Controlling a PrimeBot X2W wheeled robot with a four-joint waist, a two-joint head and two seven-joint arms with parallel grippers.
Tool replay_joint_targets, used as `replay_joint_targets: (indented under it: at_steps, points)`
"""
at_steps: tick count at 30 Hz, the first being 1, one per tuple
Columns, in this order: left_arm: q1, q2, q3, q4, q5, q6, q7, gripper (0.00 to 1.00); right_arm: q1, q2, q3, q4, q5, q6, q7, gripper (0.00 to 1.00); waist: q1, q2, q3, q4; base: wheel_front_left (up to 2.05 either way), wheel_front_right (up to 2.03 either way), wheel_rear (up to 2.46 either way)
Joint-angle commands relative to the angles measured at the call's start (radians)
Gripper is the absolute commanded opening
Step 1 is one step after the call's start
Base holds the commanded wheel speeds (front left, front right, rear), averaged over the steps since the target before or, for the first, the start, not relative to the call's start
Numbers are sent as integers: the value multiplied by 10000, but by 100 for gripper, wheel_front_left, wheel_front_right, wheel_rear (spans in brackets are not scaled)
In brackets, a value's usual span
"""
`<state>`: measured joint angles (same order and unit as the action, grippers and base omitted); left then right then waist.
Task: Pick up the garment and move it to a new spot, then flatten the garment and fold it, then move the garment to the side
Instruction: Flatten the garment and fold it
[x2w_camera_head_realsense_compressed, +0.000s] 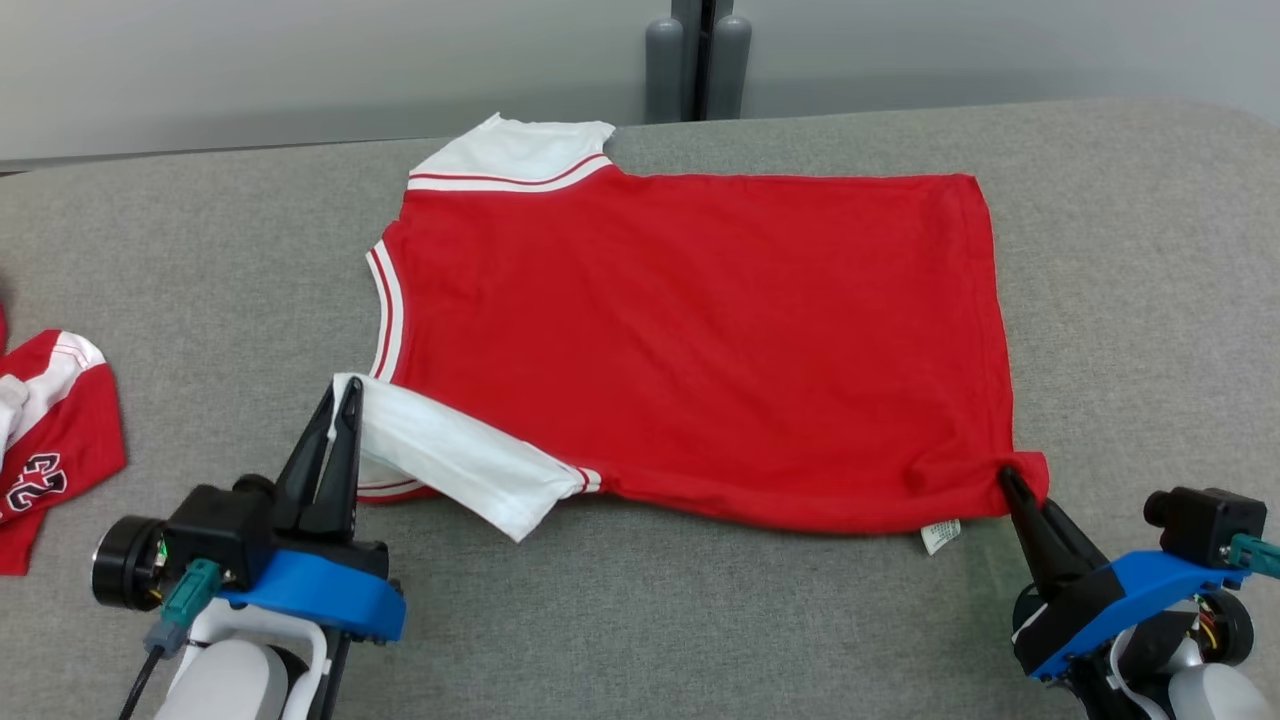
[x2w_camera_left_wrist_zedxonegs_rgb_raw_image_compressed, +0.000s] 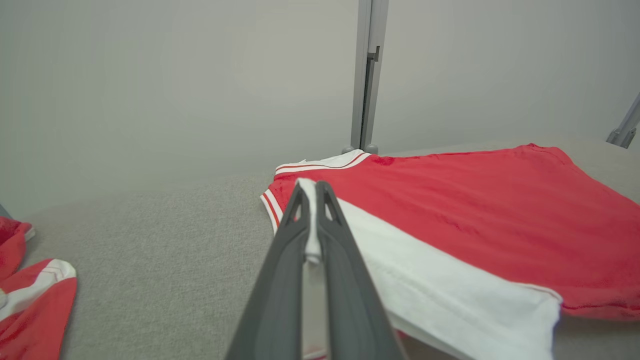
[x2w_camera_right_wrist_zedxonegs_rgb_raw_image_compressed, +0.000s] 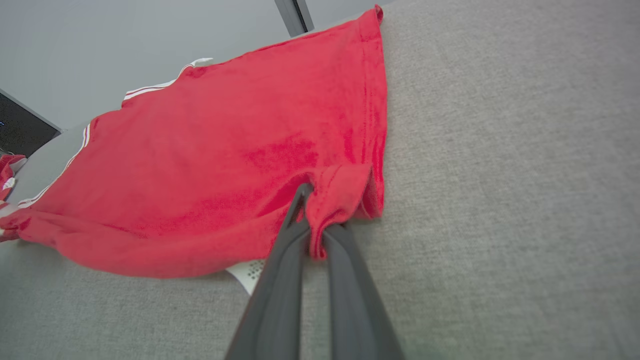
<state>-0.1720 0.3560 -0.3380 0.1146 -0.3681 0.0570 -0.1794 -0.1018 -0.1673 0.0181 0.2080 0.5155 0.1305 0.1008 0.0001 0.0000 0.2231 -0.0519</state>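
Note:
A red shirt (x2w_camera_head_realsense_compressed: 700, 330) with white sleeves and striped trim lies spread on the grey table (x2w_camera_head_realsense_compressed: 640, 620), neck toward the left. My left gripper (x2w_camera_head_realsense_compressed: 342, 392) is shut on the near white sleeve (x2w_camera_head_realsense_compressed: 450, 460), which is folded over the shirt's edge; the wrist view has white cloth pinched between the fingers (x2w_camera_left_wrist_zedxonegs_rgb_raw_image_compressed: 327, 235). My right gripper (x2w_camera_head_realsense_compressed: 1008, 478) is shut on the shirt's near right hem corner, bunched red cloth (x2w_camera_right_wrist_zedxonegs_rgb_raw_image_compressed: 340, 195) wrapping the fingertips. A small white label (x2w_camera_head_realsense_compressed: 940, 535) pokes out under the hem.
Another red and white garment (x2w_camera_head_realsense_compressed: 50, 440) with a number print lies at the table's left edge. A grey post (x2w_camera_head_realsense_compressed: 698, 60) stands behind the table against the pale wall. Bare grey table surface runs along the front and right.

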Motion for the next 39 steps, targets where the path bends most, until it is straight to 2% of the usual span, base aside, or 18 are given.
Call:
replay_joint_targets:
  at_steps: [1, 21, 22, 23, 24, 25, 30, 39]
  points:
    - [-344, 75, -19, 119, 43, -87, 29, 0, -212, -58, 31, -4, 96, 6, 85, 0, -1, 0, 85, -10, 0, 0, 0]
    - [-3276, -60, -417, 2727, 168, -957, -89, 0, -1907, -331, 225, 593, 169, 6, 242, 0, -1, 0, 1108, -137, 0, 0, 0]
    - [-3378, -91, -439, 2872, 173, -992, -115, 0, -1954, -342, 239, 626, 136, 6, 198, 3, -1, 0, 1127, -138, 0, 0, 0]
    - [-3459, -121, -459, 3020, 170, -996, -154, 0, -2005, -353, 267, 631, 102, 6, 106, 36, -1, 0, 1139, -142, 0, 0, 0]
    - [-3532, -158, -471, 3142, 185, -1006, -183, 35, -2026, -363, 308, 648, 82, 6, 61, 100, -1, 0, 1148, -142, 0, 0, 0]
    - [-3605, -205, -481, 3237, 203, -992, -238, 100, -2032, -392, 314, 637, 54, 6, -49, 100, -1, 0, 1154, -136, 0, 0, 0]
    - [-3621, -375, -436, 3660, 154, -883, -535, 100, -1753, -544, 259, 659, -108, 6, -422, 100, -1, 0, 1006, -59, 0, 0, 0]
    - [-2626, -502, -265, 3805, -115, -649, -776, 100, -1160, -783, 38, 851, -712, 6, -451, 100, -1, 0, 730, 121, 0, 0, 0]
